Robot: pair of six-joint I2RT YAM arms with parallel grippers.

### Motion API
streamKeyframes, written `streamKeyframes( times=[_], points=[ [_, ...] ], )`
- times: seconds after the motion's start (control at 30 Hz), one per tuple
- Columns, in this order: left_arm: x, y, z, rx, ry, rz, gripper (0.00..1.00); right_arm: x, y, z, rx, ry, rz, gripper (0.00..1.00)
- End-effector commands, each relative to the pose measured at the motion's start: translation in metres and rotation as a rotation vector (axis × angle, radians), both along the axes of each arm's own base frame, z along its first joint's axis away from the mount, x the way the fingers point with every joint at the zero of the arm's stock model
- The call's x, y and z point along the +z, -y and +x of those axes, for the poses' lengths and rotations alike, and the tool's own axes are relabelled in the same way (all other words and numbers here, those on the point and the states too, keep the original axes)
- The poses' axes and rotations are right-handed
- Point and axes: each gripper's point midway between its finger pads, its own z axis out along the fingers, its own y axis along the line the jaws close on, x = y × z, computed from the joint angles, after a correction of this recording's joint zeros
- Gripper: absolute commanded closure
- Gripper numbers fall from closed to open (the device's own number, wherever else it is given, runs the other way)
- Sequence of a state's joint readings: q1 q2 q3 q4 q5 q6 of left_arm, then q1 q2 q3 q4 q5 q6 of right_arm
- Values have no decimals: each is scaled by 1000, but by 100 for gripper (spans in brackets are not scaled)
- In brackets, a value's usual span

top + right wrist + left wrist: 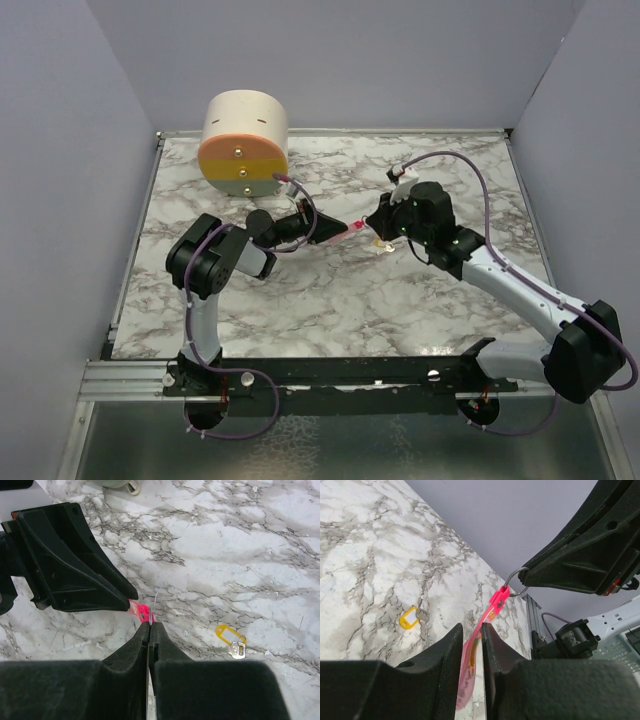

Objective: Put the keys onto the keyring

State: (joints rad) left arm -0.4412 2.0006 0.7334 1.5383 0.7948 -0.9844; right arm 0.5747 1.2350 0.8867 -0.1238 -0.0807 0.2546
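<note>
The robot is holding the keyring [498, 599] up, so this is the get-ready step. The right fingers [165, 647] are squeezing shut on its ring end. Its pink strap is running back between the 2 left fingers [445, 650], which are standing a little apart; it is not clear if they are pinching it. The keys [409, 618], 1 small yellow piece, are lying on the worktop [370, 555], off to the side of both sets of fingers, with nothing touching them. Next, 1 arm is probably going to have to let go, grab the yellow piece and slide it onto the ring.
</note>
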Motion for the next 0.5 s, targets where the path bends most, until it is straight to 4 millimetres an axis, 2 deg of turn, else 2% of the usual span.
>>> streamKeyframes(
  times=[0.0, 0.3, 0.47],
  points=[
    [29, -13, 2, 51, 125, -60, 75, 1, -2, -2, 43, -18, -39, 99],
    [36, -22, -9, 70, 168, -63, 71, -2, -6, -2, 66, -74, -67, 99],
    [40, -32, -15, 138, 210, -58, 67, -2, -11, -2, 64, -106, -47, 99]
  ],
)
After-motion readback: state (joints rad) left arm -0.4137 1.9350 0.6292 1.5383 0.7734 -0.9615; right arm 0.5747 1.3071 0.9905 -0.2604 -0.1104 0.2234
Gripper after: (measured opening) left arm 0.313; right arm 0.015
